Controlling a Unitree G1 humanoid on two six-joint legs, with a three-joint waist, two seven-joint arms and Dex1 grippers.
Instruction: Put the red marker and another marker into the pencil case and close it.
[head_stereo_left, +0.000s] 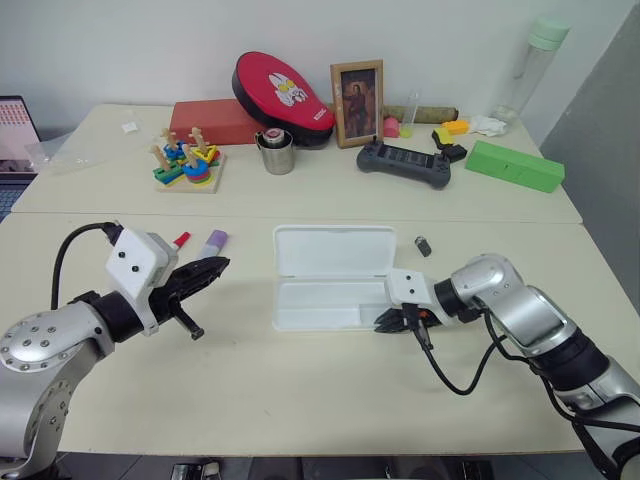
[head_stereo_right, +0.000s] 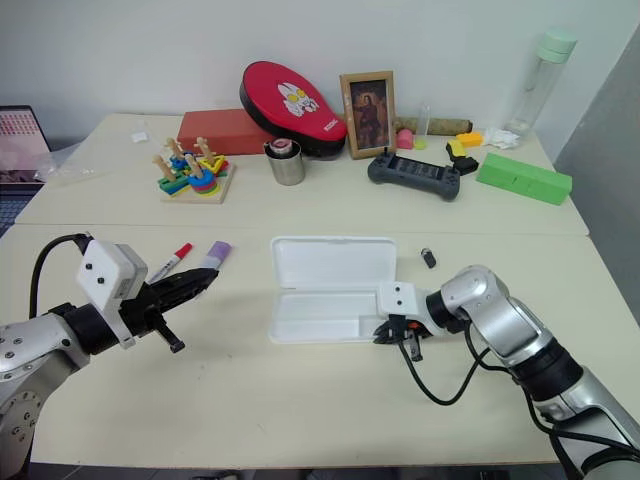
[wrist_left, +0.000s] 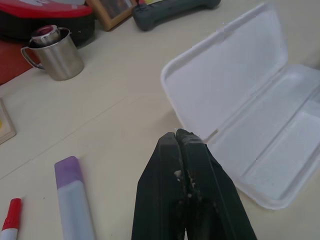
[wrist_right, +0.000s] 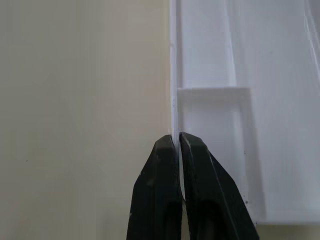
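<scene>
The pencil case (head_stereo_left: 330, 255) lies open in the middle of the near table, its lid flat toward the back and its tray empty. My right gripper (head_stereo_left: 385, 320) sits at the tray's near right corner. In the right wrist view its fingers (wrist_right: 155, 170) are shut on the thin white rim of the case (wrist_right: 280, 100). The red marker (head_stereo_right: 170, 262) and the lilac-capped marker (head_stereo_right: 214, 254) lie side by side on the table left of the case. My left gripper (head_stereo_right: 205, 280) hovers just in front of them, shut and holding nothing.
A small black object (head_stereo_left: 424, 246) lies right of the case. The far table holds a green box (head_stereo_left: 514, 166), a game controller (head_stereo_left: 405, 161), a metal cup (head_stereo_left: 277, 152), a wooden stacking toy (head_stereo_left: 188, 165), a picture frame and a red pad.
</scene>
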